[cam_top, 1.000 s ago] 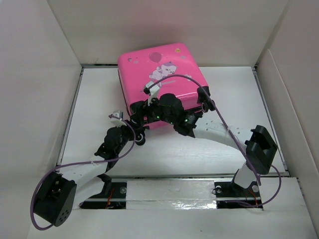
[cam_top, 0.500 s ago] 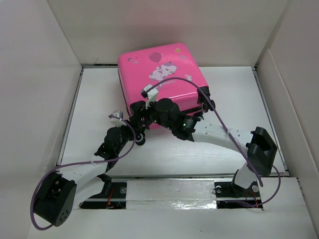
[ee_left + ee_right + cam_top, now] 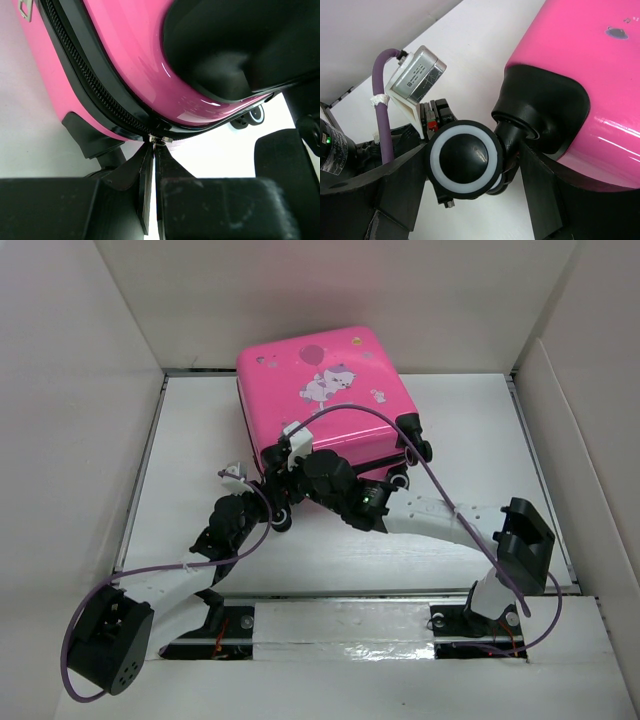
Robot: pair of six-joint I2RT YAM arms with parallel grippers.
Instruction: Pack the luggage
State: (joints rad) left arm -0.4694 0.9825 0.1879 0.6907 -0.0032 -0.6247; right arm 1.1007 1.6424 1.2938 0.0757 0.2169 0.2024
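— Left gripper point(image 3: 151, 150)?
— Pinched tight on the zip pull point(image 3: 159, 140) at the luggage's point(image 3: 320, 405) near-left corner.
— Right gripper point(image 3: 472, 159)?
— Its fingers point(image 3: 400, 190) straddle a wheel point(image 3: 465, 160) there. Not clamping, only close.
— The luggage?
— Lying flat, pink shell up, far-middle on the table point(image 3: 470, 430), by the back wall point(image 3: 330, 290).

Luggage point(image 3: 330, 380) flat on the table point(image 3: 480, 440), rear centre; 2 grippers at its near-left corner; left gripper point(image 3: 154, 150) before it, fingertips meeting on the zipper pull point(image 3: 159, 140); 1 wheel point(image 3: 465, 160) between the fingers of the right gripper point(image 3: 470, 172).
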